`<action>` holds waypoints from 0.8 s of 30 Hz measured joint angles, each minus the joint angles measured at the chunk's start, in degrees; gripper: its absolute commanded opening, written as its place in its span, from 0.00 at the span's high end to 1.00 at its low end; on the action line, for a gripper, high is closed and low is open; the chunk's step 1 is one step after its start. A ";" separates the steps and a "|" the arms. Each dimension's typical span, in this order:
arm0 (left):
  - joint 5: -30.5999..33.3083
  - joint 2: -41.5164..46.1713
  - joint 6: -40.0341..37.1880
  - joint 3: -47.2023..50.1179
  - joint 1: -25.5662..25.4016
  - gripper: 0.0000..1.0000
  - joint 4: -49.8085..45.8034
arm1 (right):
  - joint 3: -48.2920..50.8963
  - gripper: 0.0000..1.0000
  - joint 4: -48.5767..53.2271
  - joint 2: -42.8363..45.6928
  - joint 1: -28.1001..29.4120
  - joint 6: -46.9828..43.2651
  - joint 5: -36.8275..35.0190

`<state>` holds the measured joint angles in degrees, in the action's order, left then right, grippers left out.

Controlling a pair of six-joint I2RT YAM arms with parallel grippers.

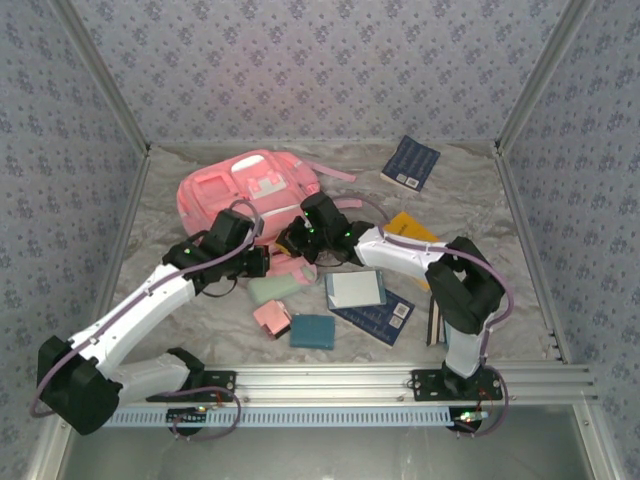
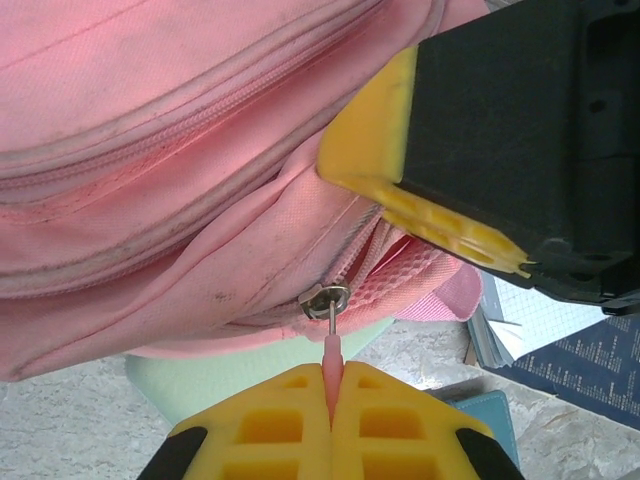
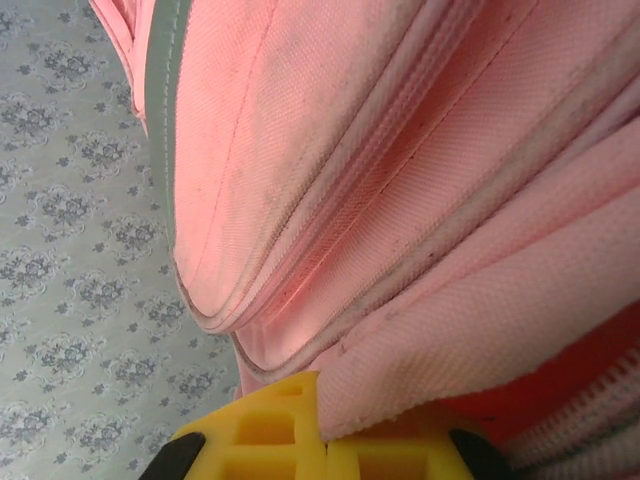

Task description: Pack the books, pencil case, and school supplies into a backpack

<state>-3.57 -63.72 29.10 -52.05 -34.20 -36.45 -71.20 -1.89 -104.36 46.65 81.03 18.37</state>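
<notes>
Pinching the pink zipper pull (image 2: 331, 352), the left tool (image 2: 331, 385) is pressed together so the backpack (image 1: 247, 188), lying far-left on the desk (image 1: 480, 200), can be unzipped; the right tool (image 3: 322, 425) seems clamped on its fabric as a brace.

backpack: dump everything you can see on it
The backpack is big and soft, pink woven fabric with white trim, front pockets and a strap trailing right. It lies front-up at the far left of the table. The seams look scuffed. The zip seems open beside the slider. The left gripper is shut on the pink zipper pull. The right gripper pinches a fabric fold nearby.
</notes>
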 measured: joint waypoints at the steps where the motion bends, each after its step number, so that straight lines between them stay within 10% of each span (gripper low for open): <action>1: 0.26 0.09 0.44 0.11 0.00 1.00 0.02 | 0.00 1.00 0.00 0.13 0.00 0.22 -0.55; 24: 7.72 0.94 5.07 2.27 4.04 1.00 0.44 | 0.02 1.00 0.37 4.76 -2.73 0.81 -5.35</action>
<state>4.14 -62.78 34.17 -49.78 -30.15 -36.01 -71.18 -1.52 -99.59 43.92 81.84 13.02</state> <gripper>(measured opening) 0.041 0.049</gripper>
